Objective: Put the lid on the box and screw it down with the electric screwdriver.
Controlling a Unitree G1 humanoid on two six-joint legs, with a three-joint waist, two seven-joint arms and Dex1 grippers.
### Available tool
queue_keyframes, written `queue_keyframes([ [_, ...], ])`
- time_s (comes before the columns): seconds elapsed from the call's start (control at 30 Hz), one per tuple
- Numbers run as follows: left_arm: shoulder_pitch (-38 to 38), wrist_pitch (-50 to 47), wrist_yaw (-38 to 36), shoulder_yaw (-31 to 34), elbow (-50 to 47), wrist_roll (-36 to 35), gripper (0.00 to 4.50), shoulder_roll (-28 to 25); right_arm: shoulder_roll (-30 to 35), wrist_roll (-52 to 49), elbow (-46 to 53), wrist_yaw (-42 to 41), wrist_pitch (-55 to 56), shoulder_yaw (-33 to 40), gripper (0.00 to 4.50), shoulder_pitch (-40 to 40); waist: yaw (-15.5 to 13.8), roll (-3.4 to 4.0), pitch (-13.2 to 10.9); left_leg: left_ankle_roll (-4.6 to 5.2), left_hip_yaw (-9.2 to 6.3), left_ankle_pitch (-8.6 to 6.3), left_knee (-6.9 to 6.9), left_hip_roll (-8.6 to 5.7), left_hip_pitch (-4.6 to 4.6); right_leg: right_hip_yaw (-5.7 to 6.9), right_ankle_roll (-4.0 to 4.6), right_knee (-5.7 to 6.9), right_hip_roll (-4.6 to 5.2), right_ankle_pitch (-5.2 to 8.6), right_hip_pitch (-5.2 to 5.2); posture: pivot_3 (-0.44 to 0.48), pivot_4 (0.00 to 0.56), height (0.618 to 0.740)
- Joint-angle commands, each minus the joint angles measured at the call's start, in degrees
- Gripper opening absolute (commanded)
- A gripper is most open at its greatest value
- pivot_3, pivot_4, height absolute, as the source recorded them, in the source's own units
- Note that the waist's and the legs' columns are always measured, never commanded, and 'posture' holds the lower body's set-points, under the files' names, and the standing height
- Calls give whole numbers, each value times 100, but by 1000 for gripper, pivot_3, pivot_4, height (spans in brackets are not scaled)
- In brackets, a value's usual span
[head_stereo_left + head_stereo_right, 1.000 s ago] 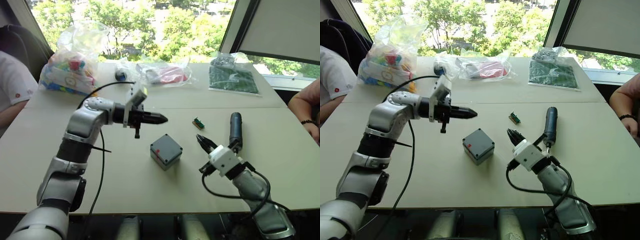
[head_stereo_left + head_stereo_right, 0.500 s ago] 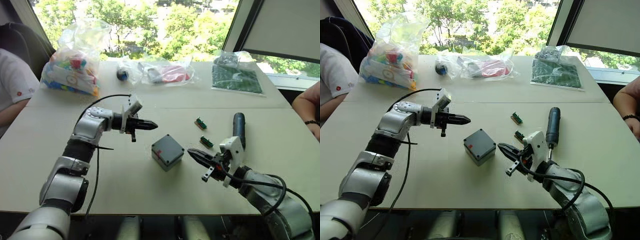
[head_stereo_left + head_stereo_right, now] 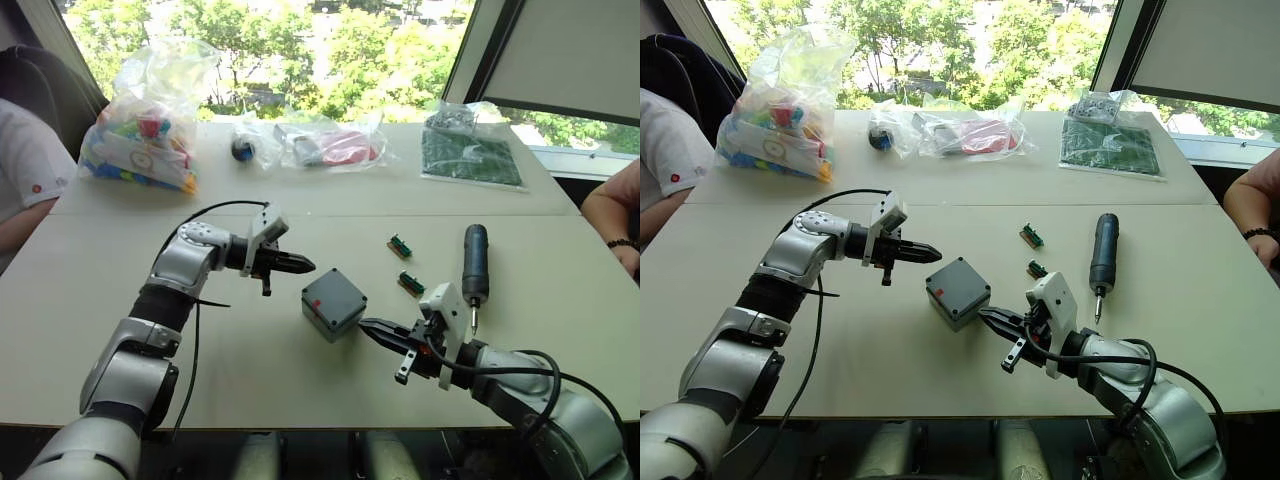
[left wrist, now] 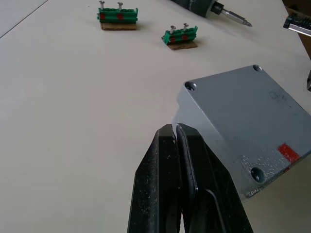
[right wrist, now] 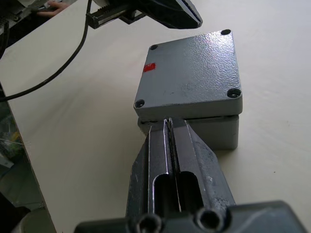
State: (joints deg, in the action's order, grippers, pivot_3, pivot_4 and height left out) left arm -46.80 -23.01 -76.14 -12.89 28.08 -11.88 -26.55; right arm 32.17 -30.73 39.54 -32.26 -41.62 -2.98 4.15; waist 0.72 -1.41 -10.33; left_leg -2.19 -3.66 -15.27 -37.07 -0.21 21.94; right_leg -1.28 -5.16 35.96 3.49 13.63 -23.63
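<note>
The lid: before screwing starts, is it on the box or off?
On. The lid sits flat atop the box, corner holes showing.

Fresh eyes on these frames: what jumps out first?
The grey box at mid-table, its lid already on, with both grippers closing in: left gripper from the robot's left, right gripper from the right, both shut. The electric screwdriver lies untouched to the right, near two small green terminal blocks. Bagged clutter lines the far edge.

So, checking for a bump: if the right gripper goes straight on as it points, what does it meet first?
Most likely the box: the shut right gripper points at its side wall just under the lid.
</note>
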Motion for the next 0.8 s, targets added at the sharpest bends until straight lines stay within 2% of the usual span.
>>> queue_keyframes([
  [0.03, 28, 112, -105, -59, -224, 25, 56, -14, -3, 88, 37, -51, 186, -116, 1, -97, 1, 0, 0, 0, 0, 0, 0, 0, 5, 0, 0, 0, 0, 0, -4, 0, 150, 740],
  [0.8, 234, -107, -69, -153, -730, 4, 56, 42, -201, 328, -276, 38, 256, -490, 1, -479, 7, 0, 0, 0, -1, 0, -6, 0, 16, 0, -1, 6, -3, -2, -17, 0, 150, 740],
])
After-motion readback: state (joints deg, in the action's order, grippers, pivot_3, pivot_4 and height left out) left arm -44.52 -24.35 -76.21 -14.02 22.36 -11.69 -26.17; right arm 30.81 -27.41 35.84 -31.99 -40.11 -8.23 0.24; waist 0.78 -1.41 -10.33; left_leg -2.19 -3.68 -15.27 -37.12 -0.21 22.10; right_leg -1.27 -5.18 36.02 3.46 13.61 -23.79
